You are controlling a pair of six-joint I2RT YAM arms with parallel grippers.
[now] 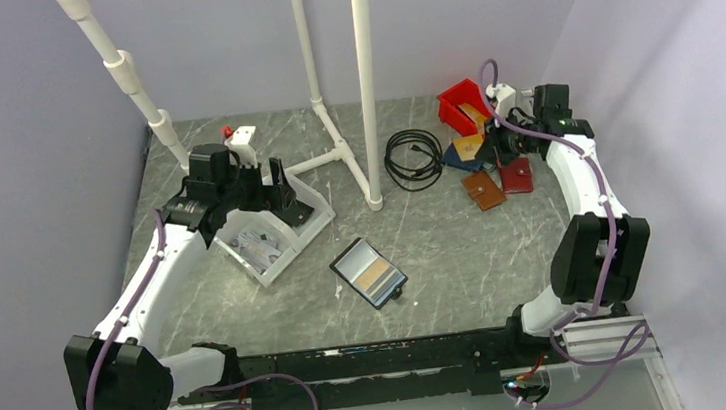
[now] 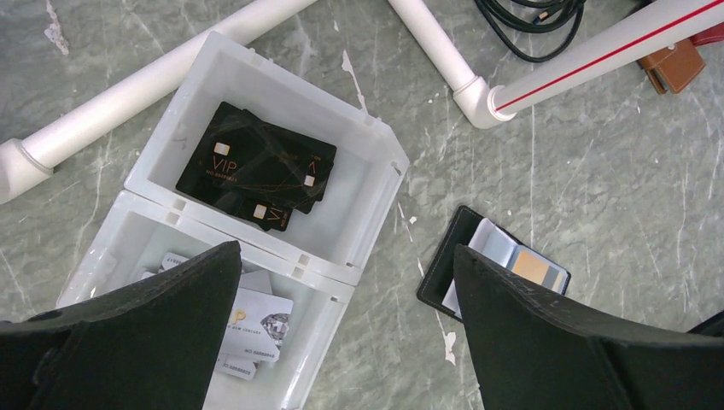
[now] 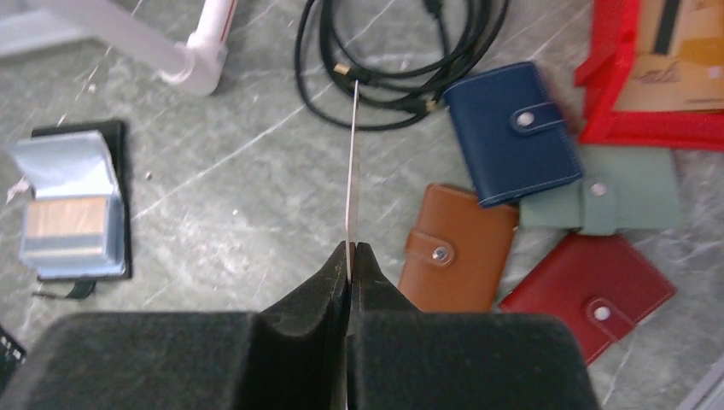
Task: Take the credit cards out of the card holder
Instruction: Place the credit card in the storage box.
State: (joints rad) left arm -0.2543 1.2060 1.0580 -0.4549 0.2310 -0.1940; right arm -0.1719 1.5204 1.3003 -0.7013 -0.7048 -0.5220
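The black card holder (image 1: 368,272) lies open mid-table, with a gold-tan credit card (image 1: 379,280) in its clear window. It also shows in the right wrist view (image 3: 72,209) with the gold-tan card (image 3: 67,218), and in the left wrist view (image 2: 504,260), partly behind a finger. My right gripper (image 3: 351,246) is shut on a thin pale card (image 3: 351,171) seen edge-on, held above the wallets at the back right (image 1: 506,146). My left gripper (image 2: 346,252) is open and empty above the white bin (image 1: 261,210).
The white two-compartment bin (image 2: 376,162) holds black VIP cards (image 2: 256,166) and pale cards (image 2: 256,320). Brown (image 3: 457,248), dark blue (image 3: 512,128), red (image 3: 598,290) and green (image 3: 615,192) wallets, a red tray (image 1: 457,105), a black cable (image 1: 413,157) and white pipes (image 1: 365,84) stand at the back.
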